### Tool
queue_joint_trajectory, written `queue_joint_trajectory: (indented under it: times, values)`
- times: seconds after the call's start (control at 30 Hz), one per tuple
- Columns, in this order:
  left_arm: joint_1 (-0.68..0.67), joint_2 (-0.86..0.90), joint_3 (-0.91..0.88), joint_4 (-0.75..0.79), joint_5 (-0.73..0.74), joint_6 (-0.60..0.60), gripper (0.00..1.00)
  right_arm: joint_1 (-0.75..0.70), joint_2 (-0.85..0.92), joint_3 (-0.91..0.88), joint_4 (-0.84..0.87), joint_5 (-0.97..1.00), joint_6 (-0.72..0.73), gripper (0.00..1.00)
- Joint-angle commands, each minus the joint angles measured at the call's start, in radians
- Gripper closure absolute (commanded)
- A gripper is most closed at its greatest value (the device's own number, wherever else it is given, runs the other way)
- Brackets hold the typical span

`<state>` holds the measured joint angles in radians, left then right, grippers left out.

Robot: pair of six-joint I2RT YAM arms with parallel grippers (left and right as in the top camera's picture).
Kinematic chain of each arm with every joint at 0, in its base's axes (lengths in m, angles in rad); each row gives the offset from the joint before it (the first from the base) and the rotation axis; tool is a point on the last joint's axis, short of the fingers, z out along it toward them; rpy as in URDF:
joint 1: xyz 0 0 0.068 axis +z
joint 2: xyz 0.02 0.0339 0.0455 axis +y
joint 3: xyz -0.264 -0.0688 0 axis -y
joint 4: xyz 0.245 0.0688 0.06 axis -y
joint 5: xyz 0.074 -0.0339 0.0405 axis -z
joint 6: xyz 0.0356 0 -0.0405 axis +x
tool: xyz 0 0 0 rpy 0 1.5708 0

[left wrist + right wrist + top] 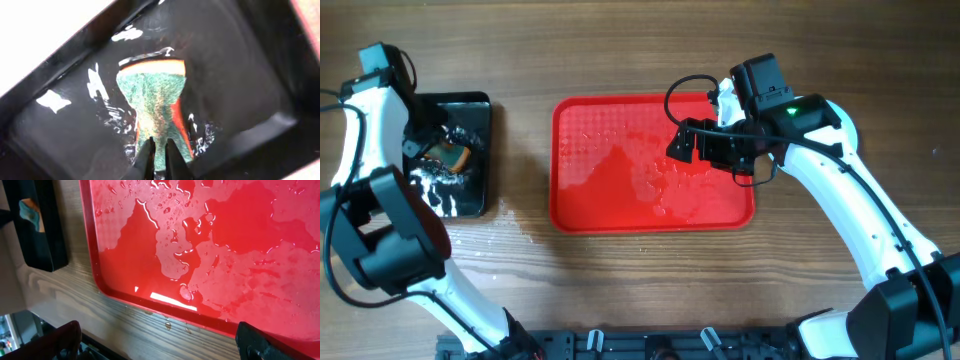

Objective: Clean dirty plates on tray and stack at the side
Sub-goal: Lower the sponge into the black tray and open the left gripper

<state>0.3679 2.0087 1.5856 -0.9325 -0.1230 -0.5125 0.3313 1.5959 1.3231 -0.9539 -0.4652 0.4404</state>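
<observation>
The red tray [590,205] lies at the table's centre, wet with water film and holding no plates. It also fills the right wrist view [130,260]. A pale plate shows partly behind my right arm in the overhead view. My right gripper [682,143] hangs open and empty above the tray's right half, its fingers wide apart in the right wrist view [160,345]. My left gripper [433,146] is raised over the black tray and shut above a green sponge with an orange edge [452,154]. The left wrist view shows the shut jaws [159,150] over the sponge [155,95].
A small glossy black tray [470,195] with water in it sits at the left; it also shows in the left wrist view [240,75] and the right wrist view [45,240]. Water drops lie on the wooden table [525,238] near the red tray's front left corner.
</observation>
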Motion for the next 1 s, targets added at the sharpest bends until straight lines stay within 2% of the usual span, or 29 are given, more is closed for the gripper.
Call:
queue_joint_trajectory:
  times: [0.0, 0.33, 0.43, 0.5, 0.57, 0.67, 0.77, 0.87, 0.97]
  values:
    - [0.007, 0.007, -0.011, 0.032, -0.017, 0.012, 0.94, 0.003, 0.003, -0.002, -0.002, 0.026, -0.022, 0.00]
    - [0.010, 0.155, -0.019, 0.043, -0.073, 0.012, 0.93, 0.003, 0.003, -0.002, -0.001, 0.034, -0.021, 0.00]
    - [0.012, 0.190, -0.019, 0.037, -0.074, 0.012, 0.89, 0.003, 0.003, -0.002, -0.002, 0.034, -0.022, 0.00]
    - [0.012, 0.195, -0.019, 0.029, -0.077, 0.012, 0.92, 0.003, 0.003, -0.002, -0.004, 0.034, -0.021, 0.00]
    - [0.012, 0.182, -0.011, 0.015, -0.077, 0.012, 0.96, 0.003, 0.003, -0.002, -0.008, 0.035, -0.021, 0.00]
    - [0.011, 0.127, 0.019, -0.018, -0.069, 0.011, 0.96, 0.003, 0.003, -0.002, -0.025, 0.050, -0.022, 0.00]
    - [0.009, 0.049, 0.042, -0.032, 0.003, 0.011, 0.96, 0.003, 0.003, -0.002, -0.035, 0.071, -0.023, 0.00]
    - [0.009, -0.028, 0.043, -0.030, 0.089, 0.012, 0.88, 0.003, 0.003, -0.002, -0.035, 0.071, -0.022, 0.00]
    - [0.009, -0.058, 0.043, -0.053, 0.111, 0.012, 0.83, 0.003, 0.003, -0.002, -0.035, 0.070, -0.021, 0.00]
